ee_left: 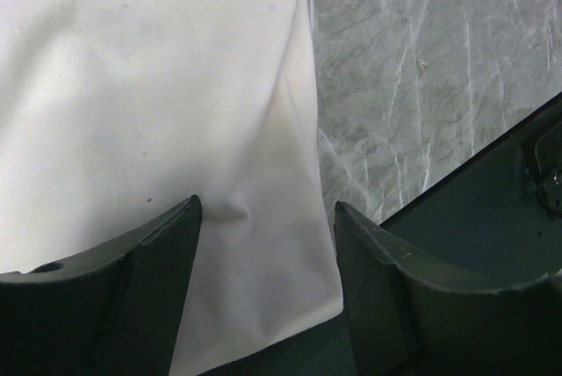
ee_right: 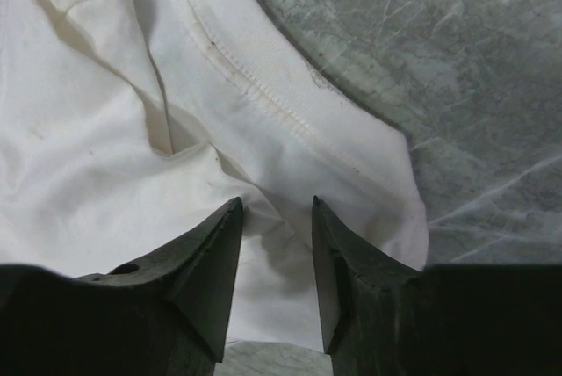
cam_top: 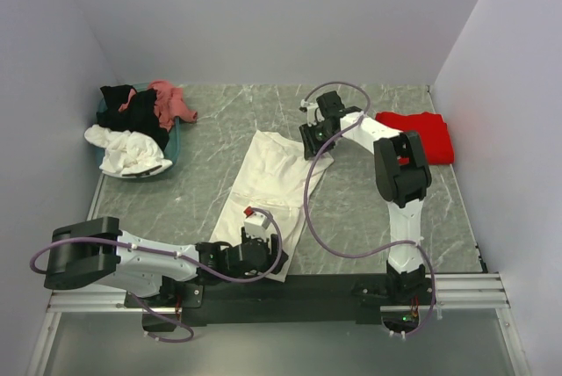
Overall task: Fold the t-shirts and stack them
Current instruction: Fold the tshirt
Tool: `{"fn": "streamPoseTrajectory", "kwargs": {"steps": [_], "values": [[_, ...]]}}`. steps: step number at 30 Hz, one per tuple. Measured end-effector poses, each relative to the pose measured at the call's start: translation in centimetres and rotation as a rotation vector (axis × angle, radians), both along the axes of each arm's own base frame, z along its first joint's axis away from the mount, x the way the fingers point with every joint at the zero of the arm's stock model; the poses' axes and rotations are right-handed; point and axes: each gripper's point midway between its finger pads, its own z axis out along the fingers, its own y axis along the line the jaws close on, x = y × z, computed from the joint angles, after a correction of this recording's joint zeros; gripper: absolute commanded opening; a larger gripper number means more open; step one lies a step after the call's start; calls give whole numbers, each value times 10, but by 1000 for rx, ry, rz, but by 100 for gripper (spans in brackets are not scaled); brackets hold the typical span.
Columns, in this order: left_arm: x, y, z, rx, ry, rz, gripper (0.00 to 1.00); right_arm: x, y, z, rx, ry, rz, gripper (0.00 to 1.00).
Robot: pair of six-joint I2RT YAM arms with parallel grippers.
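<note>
Marbled desk [cam_top: 369, 209] beneath cream t-shirt [cam_top: 268, 183]; left claw [ee_left: 268, 211] spread over near hem; right claw [ee_right: 277, 205] parted over far edge

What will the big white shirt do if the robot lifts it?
Probably droop and sag: the white shirt already shows soft creases. It likely weighs little, being thin flat cloth. Pushed, it should bunch up on the table, not roll.
</note>
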Motion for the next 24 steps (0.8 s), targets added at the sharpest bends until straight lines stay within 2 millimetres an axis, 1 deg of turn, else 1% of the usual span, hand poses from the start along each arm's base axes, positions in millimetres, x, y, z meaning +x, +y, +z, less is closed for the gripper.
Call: {"fn": "streamPoseTrajectory", "kwargs": {"steps": [3, 5, 8, 11, 12, 14, 15, 19, 21, 24], "values": [[0, 0, 0, 0, 0, 1, 68, -2, 1, 0, 3, 6, 8, 37], [0, 0, 0, 0, 0, 1, 68, -3, 2, 0, 9, 10, 17, 35], [0, 0, 0, -3, 4, 5, 68, -6, 4, 0, 15, 16, 30, 29], [0, 0, 0, -5, 5, 6, 68, -9, 5, 0, 21, 24, 44, 18], [0, 0, -1, -6, 5, 6, 68, -10, 6, 0, 24, 28, 47, 11], [0, 0, -1, -9, 6, 8, 68, -12, 7, 0, 26, 34, 52, 3], [0, -1, -1, -10, 6, 8, 68, -12, 7, 0, 25, 35, 54, 0], [0, -3, -2, -17, 6, 8, 67, -11, 8, 3, 22, 33, 52, 0], [1, -5, -2, -23, 7, 9, 67, -6, 8, 8, 21, 19, 49, 0], [1, -8, -2, -32, 6, 9, 67, 7, 12, 20, 27, -20, 44, 0]]}}
